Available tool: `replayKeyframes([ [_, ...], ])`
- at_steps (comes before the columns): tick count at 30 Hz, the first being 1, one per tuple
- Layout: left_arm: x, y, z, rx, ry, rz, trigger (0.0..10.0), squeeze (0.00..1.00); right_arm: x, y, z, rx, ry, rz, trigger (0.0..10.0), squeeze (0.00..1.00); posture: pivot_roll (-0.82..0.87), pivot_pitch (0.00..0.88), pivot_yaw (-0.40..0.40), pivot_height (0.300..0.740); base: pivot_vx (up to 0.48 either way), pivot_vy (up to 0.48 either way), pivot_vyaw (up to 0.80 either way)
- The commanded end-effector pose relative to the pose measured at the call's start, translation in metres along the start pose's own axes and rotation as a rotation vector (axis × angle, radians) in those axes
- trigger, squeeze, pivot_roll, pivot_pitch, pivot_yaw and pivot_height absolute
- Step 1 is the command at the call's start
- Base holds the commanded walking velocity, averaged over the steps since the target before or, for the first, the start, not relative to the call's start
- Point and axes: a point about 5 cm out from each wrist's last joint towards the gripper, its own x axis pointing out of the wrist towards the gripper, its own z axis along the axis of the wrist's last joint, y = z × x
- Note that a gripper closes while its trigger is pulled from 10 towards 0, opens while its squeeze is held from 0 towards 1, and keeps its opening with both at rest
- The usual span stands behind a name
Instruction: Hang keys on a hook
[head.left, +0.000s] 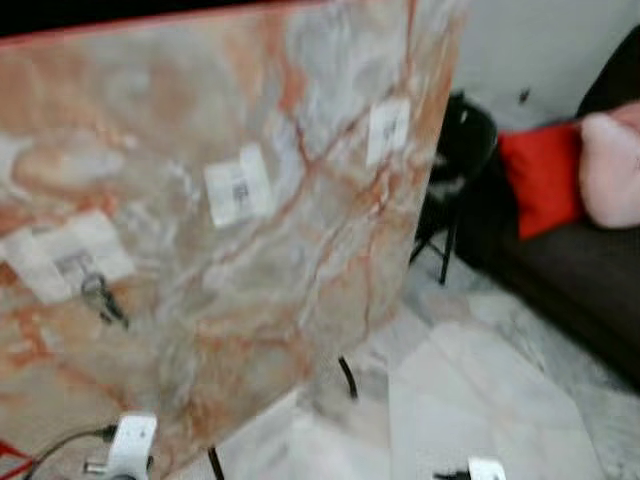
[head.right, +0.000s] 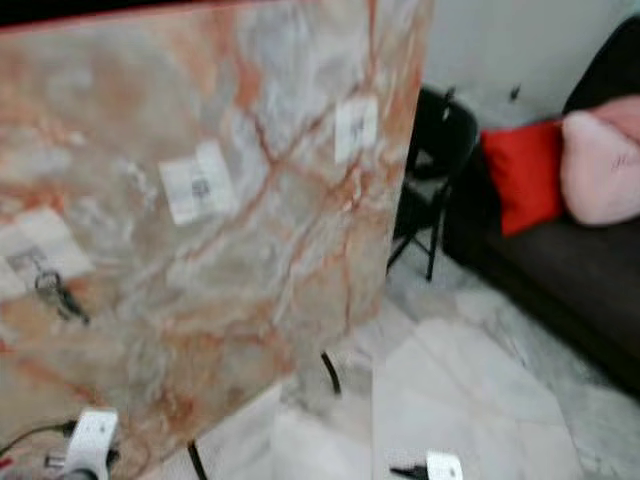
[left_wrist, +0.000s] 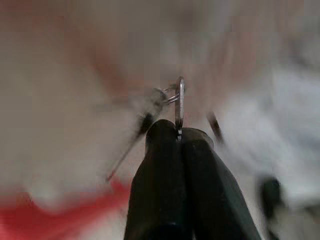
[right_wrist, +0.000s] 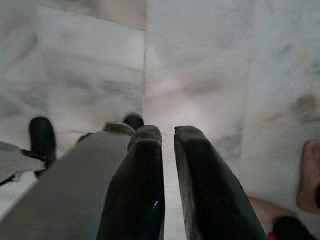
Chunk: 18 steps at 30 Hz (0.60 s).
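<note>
Already pinched edge-on between the closed fingers of the left gripper (left_wrist: 179, 136), the thin silver key ring (left_wrist: 179, 102) with its dangling keys is held facing the upright orange-veined marble board (head.left: 300, 200), where white adhesive hook pads (head.left: 238, 188) are stuck.

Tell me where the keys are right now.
The left gripper pinches the keys by their ring in the left wrist view, with the blurred marble board beyond.

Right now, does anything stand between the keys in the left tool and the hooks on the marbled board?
Nothing visible does. The left tool pinches the key ring, and the marbled board's middle hook patch looks free. The left patch already holds other keys.
</note>
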Motion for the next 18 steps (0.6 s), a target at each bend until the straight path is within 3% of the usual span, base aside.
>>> replayKeyframes([
  [1,0.003,0.002,0.023,0.089,-0.116,-0.037,10.0,0.00,-0.001,-0.008,-0.005,-0.013,0.021,-0.017,10.0,0.00,0.11,0.000,-0.055,0.726,0.000,0.000,0.00],
  [3,-0.001,0.008,0.065,0.105,-0.311,-0.086,10.0,0.00,-0.002,-0.009,-0.004,-0.024,0.021,-0.012,10.0,0.00,0.12,0.000,-0.065,0.726,0.000,0.000,0.00],
  [5,-0.003,0.004,0.074,0.115,-0.348,-0.120,10.0,0.00,-0.002,-0.009,-0.004,-0.024,0.020,-0.012,10.0,0.00,0.12,0.000,-0.065,0.726,0.000,0.000,0.00],
  [7,-0.018,-0.020,0.099,0.199,-0.464,-0.272,10.0,0.00,-0.002,-0.010,-0.004,-0.024,0.019,-0.016,10.0,0.00,0.12,0.000,-0.063,0.726,0.000,0.000,0.00],
  [8,-0.021,-0.023,0.106,0.203,-0.493,-0.285,10.0,0.00,-0.001,-0.010,-0.003,-0.022,0.019,-0.018,10.0,0.00,0.11,0.000,-0.062,0.726,0.000,0.000,0.00],
  [10,-0.027,-0.029,0.126,0.179,-0.571,-0.302,10.0,0.00,-0.001,-0.010,-0.003,-0.020,0.019,-0.020,10.0,0.00,0.11,0.000,-0.060,0.726,0.000,0.000,0.00],
  [11,-0.027,-0.029,0.126,0.179,-0.571,-0.302,10.0,0.00,-0.001,-0.010,-0.003,-0.020,0.019,-0.020,10.0,0.00,0.11,0.000,-0.060,0.726,0.000,0.000,0.00],
  [13,-0.034,-0.037,0.156,0.145,-0.671,-0.302,10.0,0.00,-0.001,-0.010,-0.003,-0.024,0.020,-0.020,10.0,0.00,0.11,0.000,-0.060,0.726,0.000,0.000,0.00],
  [18,-0.051,-0.053,0.202,0.082,-0.818,-0.327,10.0,0.00,-0.001,-0.009,-0.002,-0.031,0.016,-0.016,10.0,0.00,0.09,0.000,-0.056,0.726,0.000,0.000,0.00],
])
